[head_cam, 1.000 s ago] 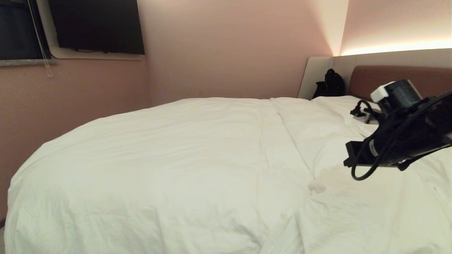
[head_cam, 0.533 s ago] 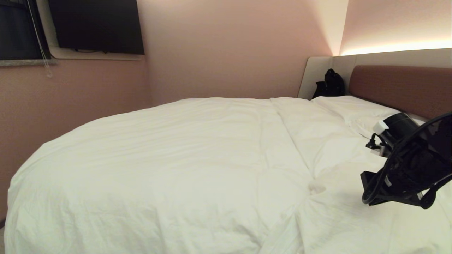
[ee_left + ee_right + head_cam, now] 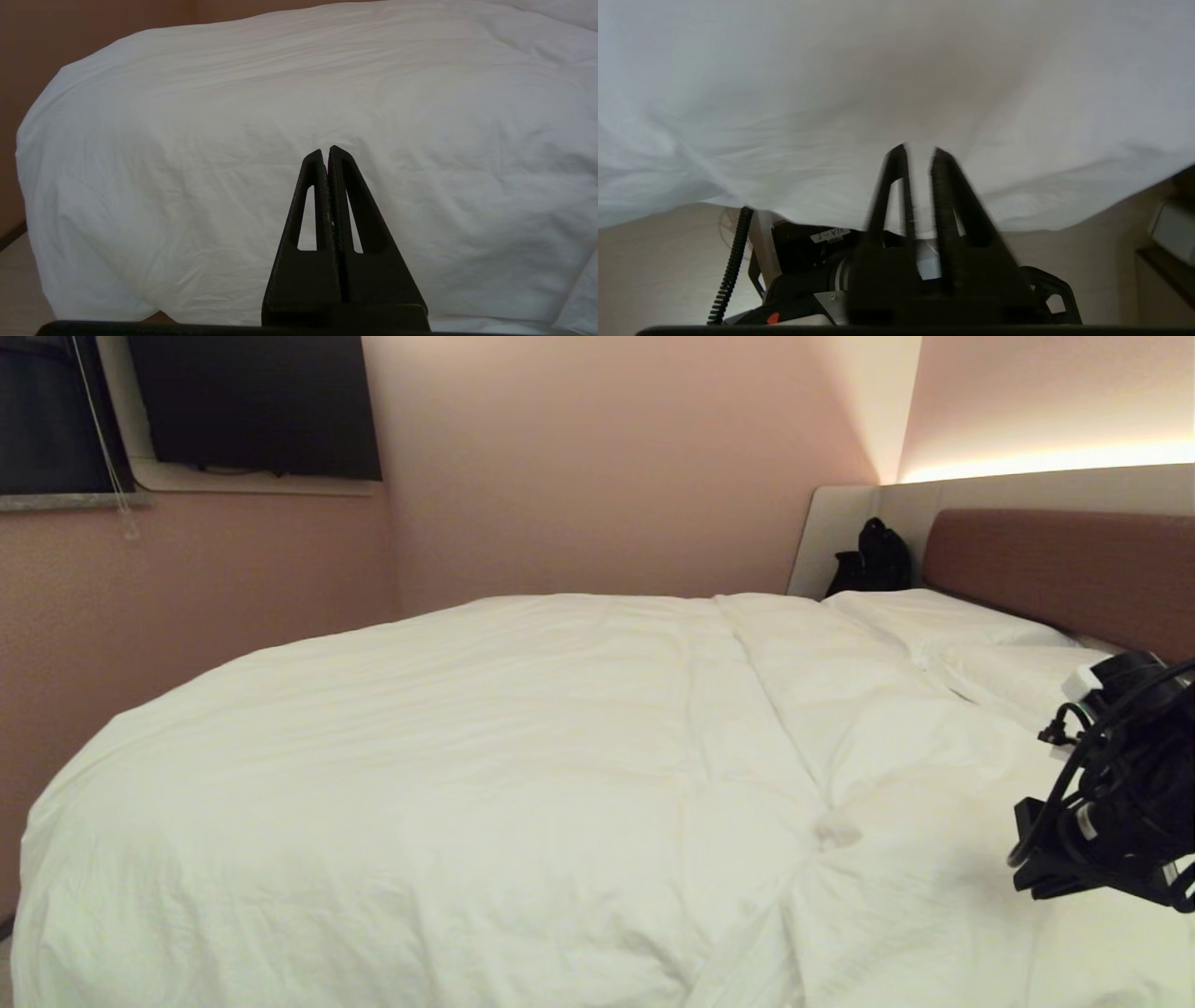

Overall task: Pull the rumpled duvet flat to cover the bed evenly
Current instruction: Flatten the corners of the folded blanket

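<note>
Leftmost in our head view we see a dark window (image 3: 51,415) with a thin cord hanging in front of it, then a flat black screen (image 3: 257,406) mounted on the matte pink wall (image 3: 597,467). Below them the duvet (image 3: 448,784) fills most of the frame: thick, puffy and white, rounded at its near left corner and crossed by soft shallow wrinkles. It lies spread over the bed (image 3: 1055,565), draping down the left side, with a long seam-like fold running from the far edge toward us and a small dimple right of the middle. Our left gripper (image 3: 327,151) shows only in its own wrist view, hanging beside the duvet's draped side; its black, slotted, wedge-shaped fingers (image 3: 310,200) are pressed flat together with nothing between them. Farther right, a black bag (image 3: 873,560) sits against the smooth light grey surround, next to the brown padded headboard (image 3: 1064,569). White pillows (image 3: 934,616) lie flat below it. At the right edge our right arm (image 3: 1111,793) hangs low over the duvet, a tangle of black housing and looped cable. Our right gripper (image 3: 920,151) has its fingers slightly parted, a narrow gap between them, holding nothing; the duvet's overhanging hem (image 3: 896,116) lies beyond the tips.
</note>
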